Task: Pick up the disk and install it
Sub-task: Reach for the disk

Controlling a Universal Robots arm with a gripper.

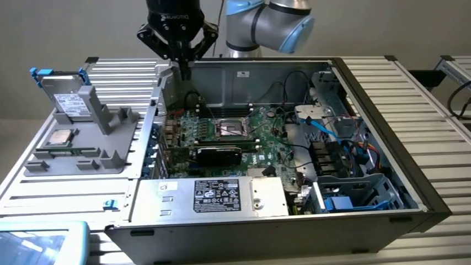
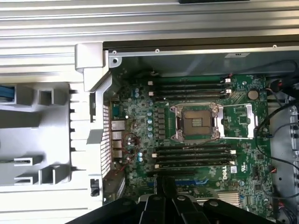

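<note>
Disk [image 1: 68,102] stands untouched in its rack [image 1: 110,141] at nine o'clock; gripper [image 1: 184,62], pinched closed and empty, hovers at twelve. Pickup not begun; grasping needs wider jaws.

The counter [image 1: 419,77] is a run of ribbed slats (silver, laid side by side). An open computer case [image 1: 294,234] sits on its middle. Just beside the case, on the exterior view's left, lies a grey moulded holder [image 1: 110,152]. A blue-rimmed screen [image 1: 70,237] overlaps the counter's near corner on that side.
</note>
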